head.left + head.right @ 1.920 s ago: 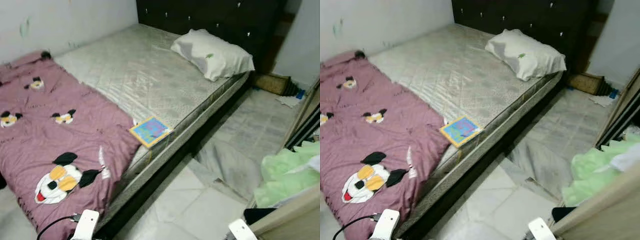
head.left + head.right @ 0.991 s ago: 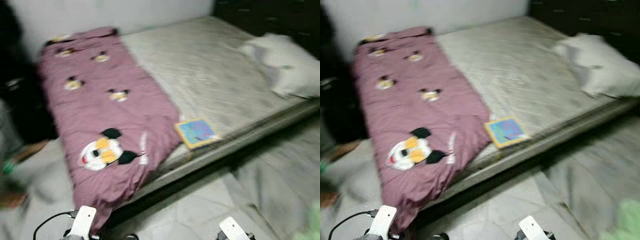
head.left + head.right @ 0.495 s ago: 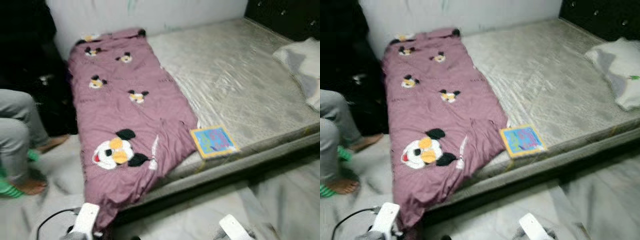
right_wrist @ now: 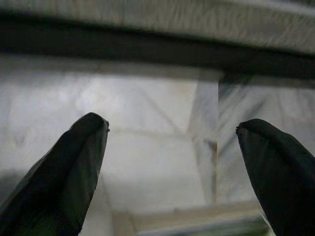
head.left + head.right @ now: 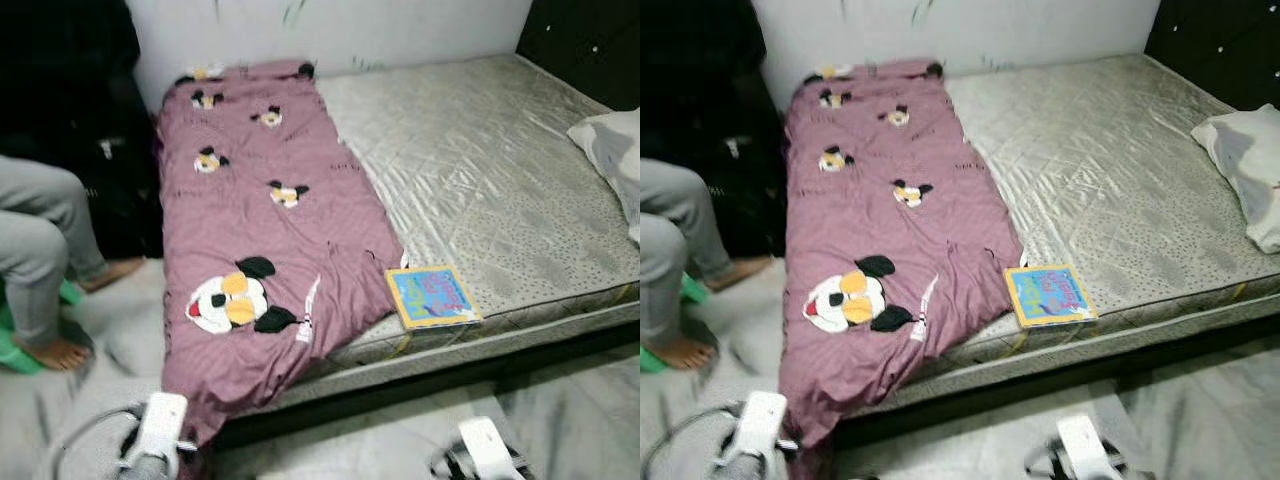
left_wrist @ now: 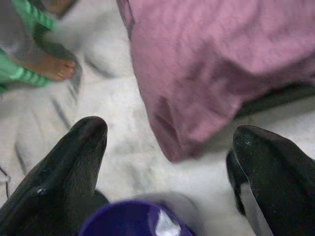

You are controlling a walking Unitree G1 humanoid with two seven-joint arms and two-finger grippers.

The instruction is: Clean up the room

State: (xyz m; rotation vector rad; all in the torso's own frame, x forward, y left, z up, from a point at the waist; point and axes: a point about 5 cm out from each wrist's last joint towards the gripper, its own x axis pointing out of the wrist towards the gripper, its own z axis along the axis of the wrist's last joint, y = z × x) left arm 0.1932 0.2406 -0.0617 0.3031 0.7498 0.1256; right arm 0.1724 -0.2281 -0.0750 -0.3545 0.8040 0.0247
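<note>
A purple cartoon-print blanket [image 5: 262, 240] covers the mattress [image 5: 490, 180] end nearest the left gripper [image 6: 167, 162], its corner draping to the floor just ahead of those fingers. A colourful picture book [image 5: 432, 296] lies at the mattress edge, ahead of the right gripper [image 4: 172, 162]. Both grippers are spread wide, holding nothing. A seated person's foot [image 5: 50, 352] rests beyond the left gripper.

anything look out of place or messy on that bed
Yes. The purple blanket lies rumpled along one side of the bare mattress, its end spilling over the edge toward the floor. A colourful book sits right at the mattress edge, and the pillow lies askew by the headboard.
</note>
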